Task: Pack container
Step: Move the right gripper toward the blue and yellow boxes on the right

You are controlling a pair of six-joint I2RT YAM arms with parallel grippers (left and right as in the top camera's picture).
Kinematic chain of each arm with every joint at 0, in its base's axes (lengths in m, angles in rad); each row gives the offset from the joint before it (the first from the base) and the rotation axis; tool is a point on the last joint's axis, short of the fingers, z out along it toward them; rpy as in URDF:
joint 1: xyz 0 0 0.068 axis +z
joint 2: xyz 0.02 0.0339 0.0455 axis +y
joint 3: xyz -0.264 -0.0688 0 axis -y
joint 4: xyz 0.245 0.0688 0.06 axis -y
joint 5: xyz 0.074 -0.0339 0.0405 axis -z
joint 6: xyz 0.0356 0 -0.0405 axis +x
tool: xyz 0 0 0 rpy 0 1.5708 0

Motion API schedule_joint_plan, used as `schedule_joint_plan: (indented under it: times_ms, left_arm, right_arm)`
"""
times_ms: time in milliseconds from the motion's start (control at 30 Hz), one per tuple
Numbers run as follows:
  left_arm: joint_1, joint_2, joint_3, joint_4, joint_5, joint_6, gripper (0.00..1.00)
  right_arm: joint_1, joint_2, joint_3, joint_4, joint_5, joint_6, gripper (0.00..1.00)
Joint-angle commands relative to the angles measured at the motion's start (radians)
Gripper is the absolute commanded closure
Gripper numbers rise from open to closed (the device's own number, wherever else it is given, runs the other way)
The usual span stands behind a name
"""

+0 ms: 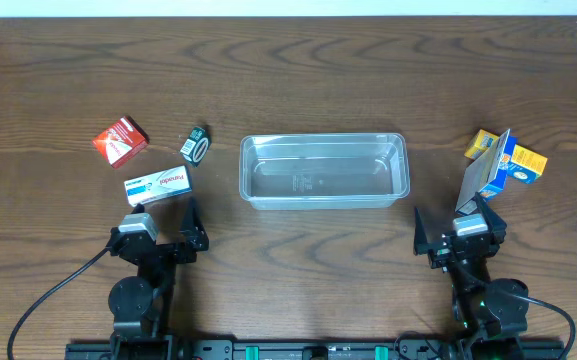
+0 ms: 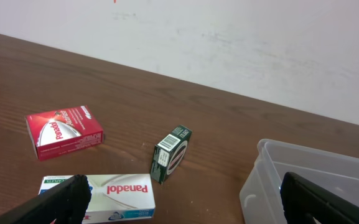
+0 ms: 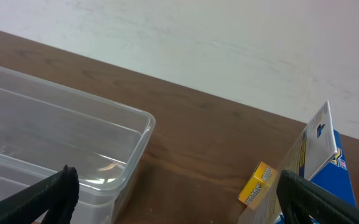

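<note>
The clear plastic container (image 1: 323, 140) lies empty at the table's middle. Left of it are a red Panadol box (image 1: 120, 140), a small green box (image 1: 196, 146) and a white Panadol box (image 1: 158, 186). My left gripper (image 1: 163, 220) stands open just in front of the white box (image 2: 120, 193), nothing between its fingers. At the right, a yellow box (image 1: 483, 142) and a blue box (image 1: 516, 165) with a raised flap sit together. My right gripper (image 1: 455, 222) is open in front of them, holding nothing. The container's wall (image 2: 260, 180) shows in the left wrist view and its rim (image 3: 104, 109) in the right wrist view.
The red box (image 2: 64, 130) and green box (image 2: 172, 152) lie beyond my left gripper (image 2: 182, 199). A small yellow box (image 3: 257, 183) and the blue box (image 3: 340, 168) lie ahead-right of my right gripper (image 3: 178, 193). A white wall rises behind the table's far edge.
</note>
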Motion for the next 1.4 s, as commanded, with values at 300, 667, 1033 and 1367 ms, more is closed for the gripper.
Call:
schedule_joint_plan:
  times_ms: [300,667,1033,1367]
  left_arm:
    - [-0.004,0.000,-0.016,-0.035,0.011,0.013,0.02]
    - [-0.004,0.000,-0.016,-0.035,0.011,0.013,0.02]
    - [-0.004,0.000,-0.016,-0.035,0.011,0.013,0.02]
    - [-0.004,0.000,-0.016,-0.035,0.011,0.013,0.02]
  right_arm:
    - [-0.010,-0.005,-0.002,-0.005,0.014,-0.003,0.01]
    - [-0.010,-0.005,-0.002,0.005,-0.023,-0.003,0.01]
    - [-0.010,-0.003,0.048,-0.040,-0.244,0.179,0.01]
    - [-0.010,0.216,0.438,-0.430,-0.200,0.192,0.01]
